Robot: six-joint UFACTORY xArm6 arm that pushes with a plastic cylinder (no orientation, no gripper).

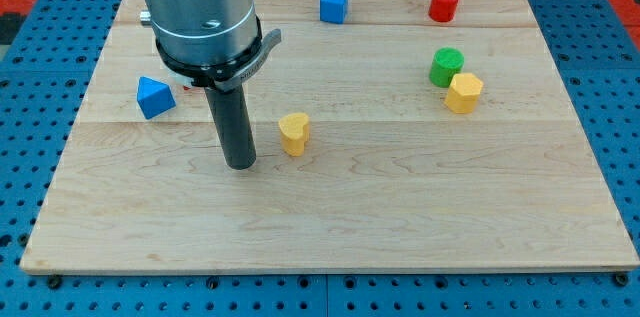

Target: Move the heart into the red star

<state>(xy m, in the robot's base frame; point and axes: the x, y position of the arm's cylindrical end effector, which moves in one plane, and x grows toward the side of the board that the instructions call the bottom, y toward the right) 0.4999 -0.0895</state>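
The yellow heart (294, 133) lies near the middle of the wooden board (400, 217). My tip (240, 165) rests on the board just left of and slightly below the heart, a small gap apart. Of the red star, only a sliver of red (187, 85) shows at the left edge of the arm's collar, up and left of the heart. The rest of it is hidden behind the arm.
A blue triangular block (154, 96) sits left of the arm. A blue cube (334, 4) and a red cylinder (444, 4) stand at the view's top. A green cylinder (447, 65) touches a yellow hexagon (463, 92) at the right.
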